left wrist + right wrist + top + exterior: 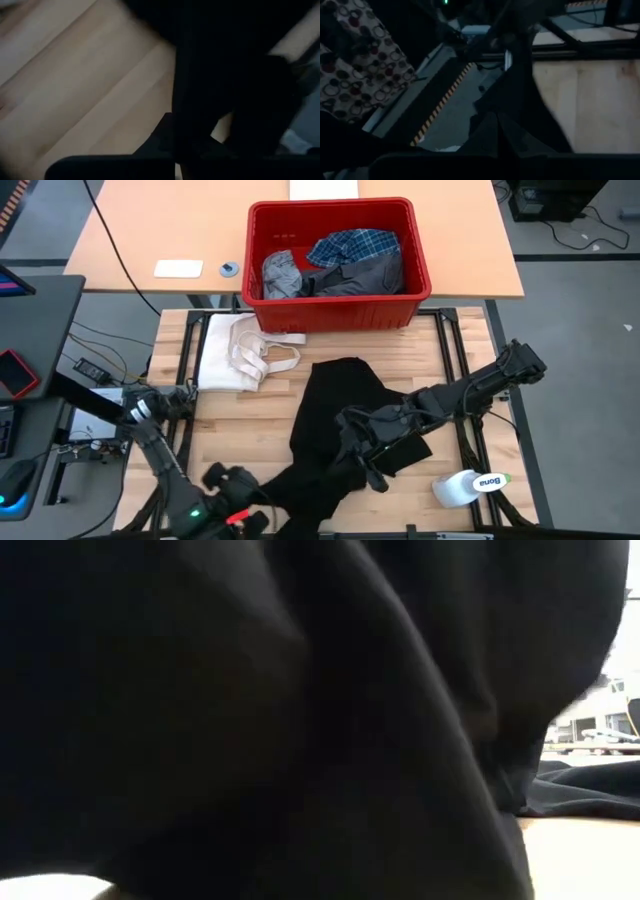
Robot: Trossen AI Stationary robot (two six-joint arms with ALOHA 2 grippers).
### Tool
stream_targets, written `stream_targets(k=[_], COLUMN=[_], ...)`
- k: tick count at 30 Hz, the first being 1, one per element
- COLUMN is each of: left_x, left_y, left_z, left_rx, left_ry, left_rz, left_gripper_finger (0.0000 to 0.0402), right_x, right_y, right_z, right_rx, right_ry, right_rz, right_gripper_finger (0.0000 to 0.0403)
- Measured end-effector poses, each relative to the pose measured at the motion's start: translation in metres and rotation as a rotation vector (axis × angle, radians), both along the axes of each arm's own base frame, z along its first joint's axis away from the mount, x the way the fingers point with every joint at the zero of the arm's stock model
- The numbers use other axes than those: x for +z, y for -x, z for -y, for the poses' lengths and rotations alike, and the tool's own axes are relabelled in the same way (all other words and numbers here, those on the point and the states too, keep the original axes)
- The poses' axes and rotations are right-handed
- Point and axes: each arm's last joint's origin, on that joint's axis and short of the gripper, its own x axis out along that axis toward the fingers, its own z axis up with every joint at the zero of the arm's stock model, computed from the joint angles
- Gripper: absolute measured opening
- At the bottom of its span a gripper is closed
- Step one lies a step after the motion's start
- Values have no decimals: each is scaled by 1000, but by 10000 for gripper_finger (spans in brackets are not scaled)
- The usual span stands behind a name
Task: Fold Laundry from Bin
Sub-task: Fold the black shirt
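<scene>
I see the large black soft garment (pixel 335 415) spread on the pale wooden table (pixel 240 430), its near end bunched toward the front edge. My left gripper (pixel 262 505) is clamped on that near end; my right gripper (pixel 350 452) is pinched shut on the cloth's middle. Behind the table, the bright red rectangular plastic bin (pixel 338 308) holds the blue-and-white plaid shirt (pixel 352 246) and grey garments (pixel 283 273). A cream-white cloth with strap loops (pixel 232 350) lies just before the bin.
</scene>
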Motion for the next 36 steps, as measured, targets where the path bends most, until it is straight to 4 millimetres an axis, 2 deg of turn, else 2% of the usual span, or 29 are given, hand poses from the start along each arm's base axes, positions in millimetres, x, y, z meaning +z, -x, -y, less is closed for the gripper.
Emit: stream_targets(k=[3, 11, 13, 16, 22, 27, 32, 34, 36], left_x=[5, 8, 9, 20, 56, 79, 86, 87, 86], left_y=[15, 26, 32, 43, 67, 85, 98, 102, 105], left_z=[0, 5, 8, 10, -3, -17, -20, -19, -17], left_rx=[49, 66, 80, 72, 65, 61, 31, 18, 6], left_ry=[30, 143, 182, 227, 342, 434, 492, 507, 509], left_rz=[-47, -172, -221, -219, -168, -174, -273, -306, -316], left_gripper_finger=[4, 5, 5, 5, 6, 6, 6, 6, 6], right_x=[-15, -54, -55, -42, -26, -37, -58, -68, -76], right_y=[-11, -36, -37, -37, -38, -45, -45, -44, -44], right_z=[-12, -46, -51, -56, -58, -55, -55, -47, -32], right_rx=[42, 123, 145, 186, 207, 190, 236, 241, 168], right_ry=[1, -109, -145, -184, -134, -76, -27, 12, 73], right_rz=[1, -15, -11, 75, 197, 195, 40, -56, -163], right_gripper_finger=[2, 3, 3, 3, 3, 10, 50, 71, 89])
